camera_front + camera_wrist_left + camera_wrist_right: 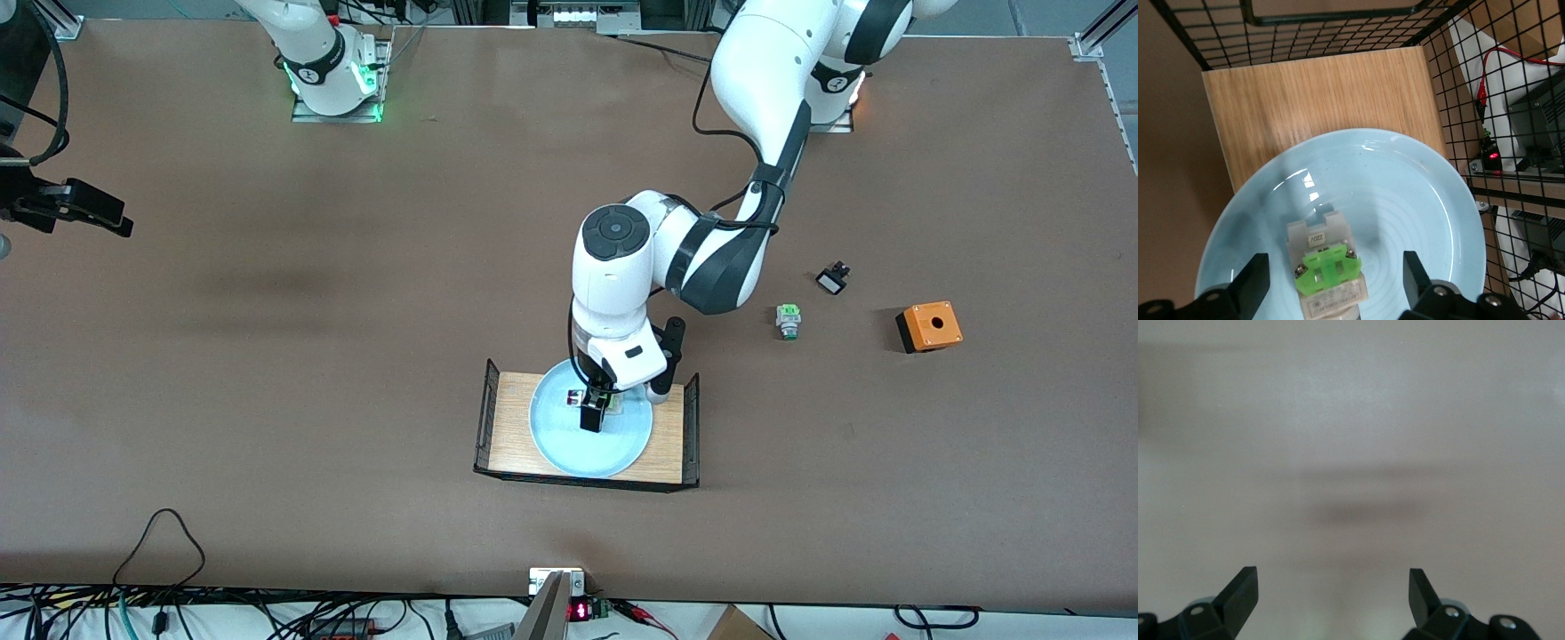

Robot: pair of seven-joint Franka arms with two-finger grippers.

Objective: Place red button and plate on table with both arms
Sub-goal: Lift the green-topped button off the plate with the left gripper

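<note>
Jaws wide on left gripper (1331,280), straddling red button (1325,270) lying in plate (1418,200) on wood tray (516,400) with wire ends; green-cap switch (788,320), orange box (929,326) toward left arm's end. Right gripper (1331,597) also spread, over bare table (267,356).

Front camera looks down high over the table (267,373); left wrist shares its plate (1425,200) close.
</note>
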